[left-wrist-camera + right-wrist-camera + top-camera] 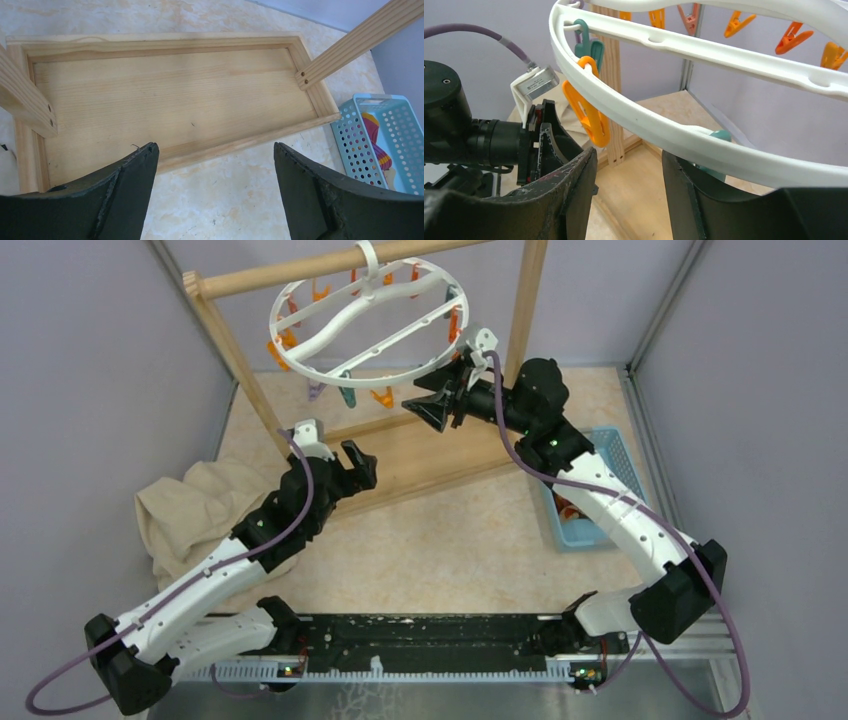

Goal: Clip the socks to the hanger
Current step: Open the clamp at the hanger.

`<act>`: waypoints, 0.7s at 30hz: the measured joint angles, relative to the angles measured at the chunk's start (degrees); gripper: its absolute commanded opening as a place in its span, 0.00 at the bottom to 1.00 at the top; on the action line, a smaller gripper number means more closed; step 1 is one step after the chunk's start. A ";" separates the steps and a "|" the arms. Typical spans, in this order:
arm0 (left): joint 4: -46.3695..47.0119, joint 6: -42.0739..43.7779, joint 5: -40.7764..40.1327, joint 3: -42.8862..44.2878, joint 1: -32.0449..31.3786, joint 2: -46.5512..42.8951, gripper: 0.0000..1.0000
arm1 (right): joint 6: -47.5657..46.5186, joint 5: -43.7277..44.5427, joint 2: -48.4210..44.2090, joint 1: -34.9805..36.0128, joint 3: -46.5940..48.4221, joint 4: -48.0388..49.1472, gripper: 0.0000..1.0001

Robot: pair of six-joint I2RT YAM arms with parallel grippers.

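On the desk the stand carries the hanger by its hook. The basket at my right holds a sock; the other I cannot make out. My left pincer gapes empty near the stand's base. My right pincer, also spread and empty, sits just under the hanger's rim beside an orange clip. Lifting carelessly, I judge, would knock the hanger swinging, perhaps off the stand.

You are seeing the white ring hanger hanging tilted by its hook from the wooden rod, its orange and teal clips dangling empty. A maroon, orange-striped sock is lying unclipped in the teal basket.
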 measured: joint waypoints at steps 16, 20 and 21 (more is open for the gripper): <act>0.02 0.02 0.72 -0.31 0.00 -1.09 0.89 | -4.57 2.25 -3.82 -1.20 0.04 -3.28 0.49; 0.02 0.00 1.25 -0.31 0.00 -1.14 0.89 | -3.91 1.07 -3.76 -1.20 0.04 -2.29 0.49; 0.02 -0.09 1.38 -0.31 0.00 -1.14 0.89 | -3.80 0.76 -3.74 -1.20 0.04 -1.99 0.49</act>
